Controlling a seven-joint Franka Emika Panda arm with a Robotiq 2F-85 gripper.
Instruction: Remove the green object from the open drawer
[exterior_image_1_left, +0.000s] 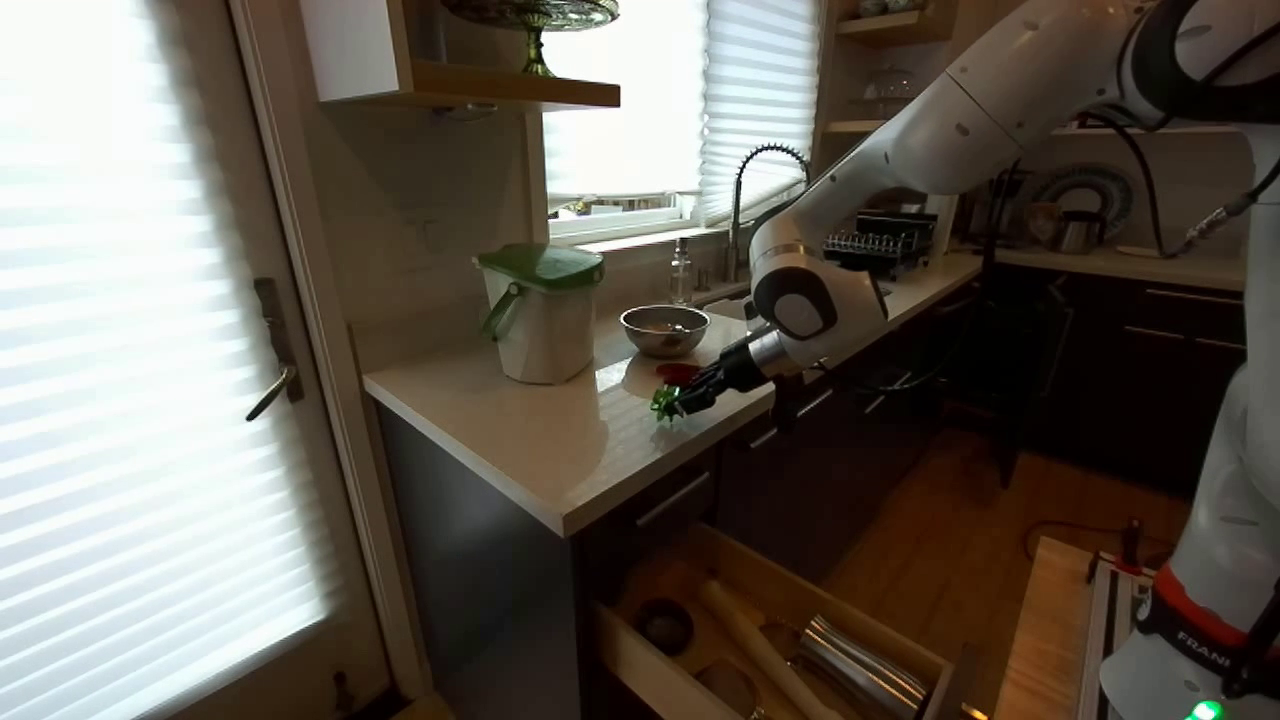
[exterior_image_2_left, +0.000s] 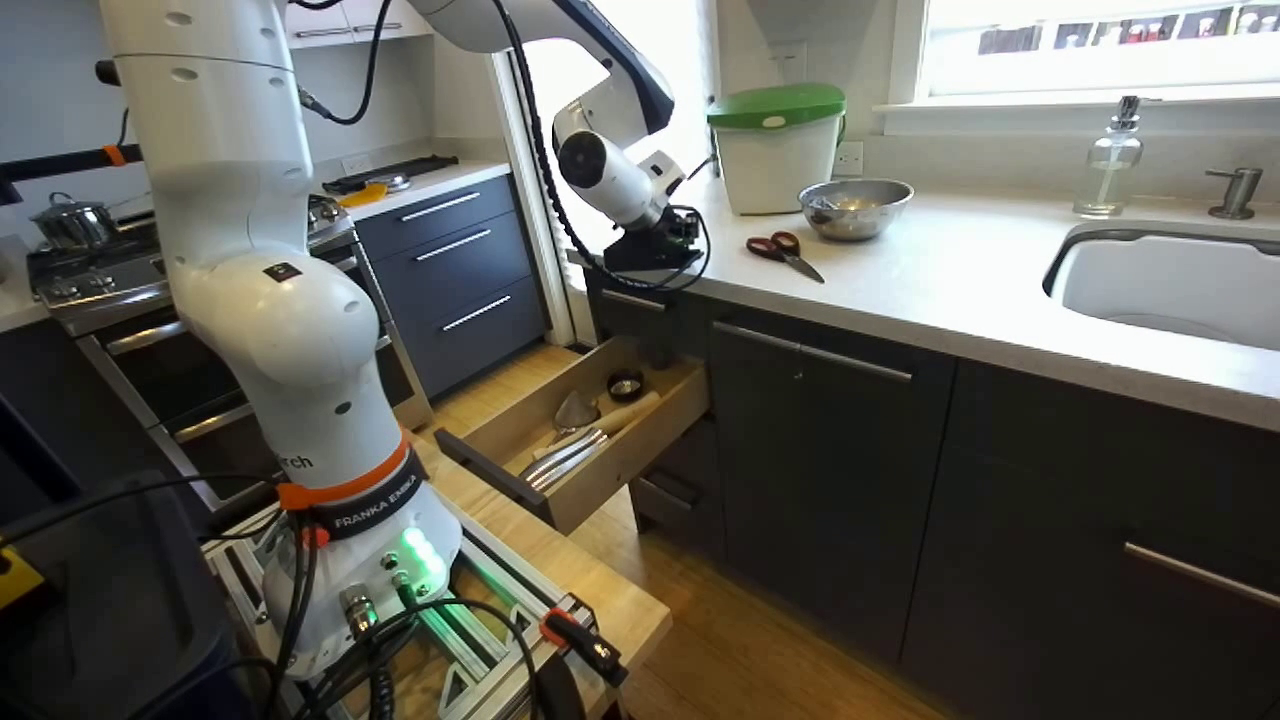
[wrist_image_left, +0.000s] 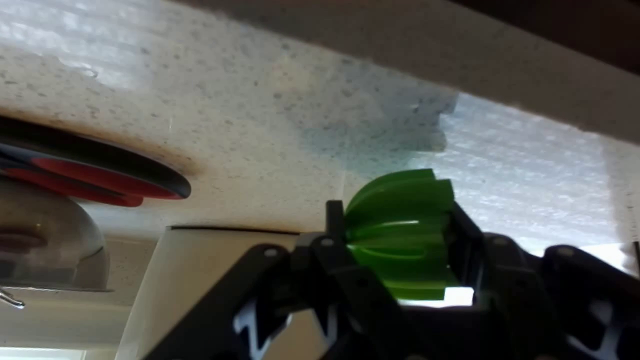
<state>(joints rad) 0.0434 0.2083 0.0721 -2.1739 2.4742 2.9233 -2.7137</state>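
One green object (wrist_image_left: 400, 240), between the gripper's opening fingers, over the pale countertop (exterior_image_1_left: 530, 450); the drawer (exterior_image_2_left: 635, 457) open below.

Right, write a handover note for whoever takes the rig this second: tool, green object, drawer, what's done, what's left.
Tool: opening to let go of the green object.
Green object: over the counter, near its edge; I can't tell whether it touches the surface.
Drawer: pulled open, below the counter.
Done: the green object is out of the drawer.
Left: probably just finishing letting go and backing off. The task doesn't mention closing the drawer.
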